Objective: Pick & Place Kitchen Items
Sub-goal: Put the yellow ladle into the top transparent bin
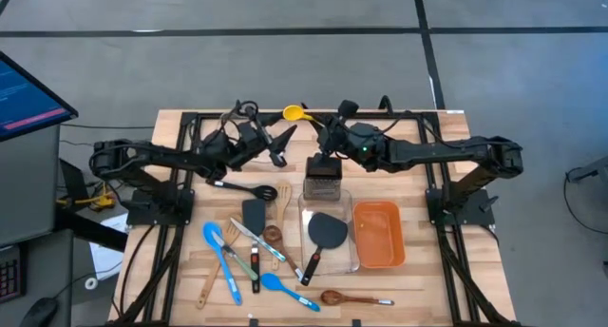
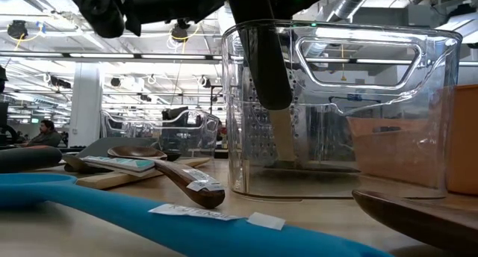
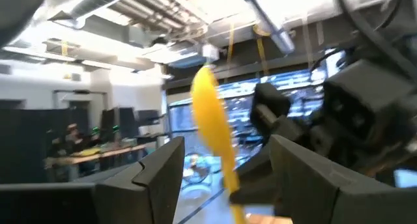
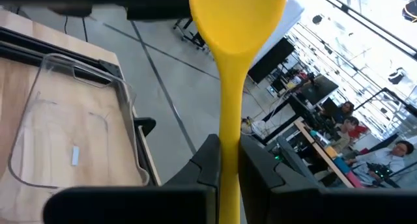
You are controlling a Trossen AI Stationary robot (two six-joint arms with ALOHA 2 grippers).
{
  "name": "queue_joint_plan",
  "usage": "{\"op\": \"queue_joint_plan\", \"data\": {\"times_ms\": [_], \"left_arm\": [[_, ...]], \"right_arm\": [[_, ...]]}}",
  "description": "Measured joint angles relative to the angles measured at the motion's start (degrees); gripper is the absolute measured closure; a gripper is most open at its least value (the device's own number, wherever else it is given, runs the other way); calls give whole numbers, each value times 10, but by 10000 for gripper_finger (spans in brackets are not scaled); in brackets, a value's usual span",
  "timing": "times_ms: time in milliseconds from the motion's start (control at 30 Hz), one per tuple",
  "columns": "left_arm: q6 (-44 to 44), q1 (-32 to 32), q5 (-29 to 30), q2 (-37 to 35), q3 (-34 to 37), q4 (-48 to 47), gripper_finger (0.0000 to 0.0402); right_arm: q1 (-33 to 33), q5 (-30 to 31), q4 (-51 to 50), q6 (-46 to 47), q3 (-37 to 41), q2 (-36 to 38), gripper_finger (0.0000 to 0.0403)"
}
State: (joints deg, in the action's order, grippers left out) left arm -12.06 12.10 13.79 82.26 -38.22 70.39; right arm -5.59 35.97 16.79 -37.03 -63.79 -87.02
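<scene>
From above, the yellow spoon (image 1: 295, 112) hangs at the far table (image 1: 418, 279) edge, pinched by the right gripper (image 1: 318, 127); the left gripper (image 1: 278, 148) sits just beside it, fingers spread. Steel box grater (image 1: 323, 176) stands below them. Low view: clear plastic tub (image 2: 336, 107), blue spoon (image 2: 149, 220), wooden spoon (image 2: 168, 167) on pale wood planks, an open workshop behind. Left wrist: the glossy spoon (image 3: 212, 126) floats between spread fingers (image 3: 156, 178). Right wrist: fingers (image 4: 208, 165) clamp the smooth handle (image 4: 229, 139).
</scene>
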Motion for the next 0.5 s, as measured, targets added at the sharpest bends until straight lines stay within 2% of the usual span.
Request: {"op": "queue_joint_plan", "data": {"times_ms": [300,500], "left_arm": [[12,0,-16,0,-18,-1,211],[12,17,-22,0,-22,-3,255]], "right_arm": [[0,-1,-4,0,0,1,382],[0,-1,-5,0,0,1,382]]}}
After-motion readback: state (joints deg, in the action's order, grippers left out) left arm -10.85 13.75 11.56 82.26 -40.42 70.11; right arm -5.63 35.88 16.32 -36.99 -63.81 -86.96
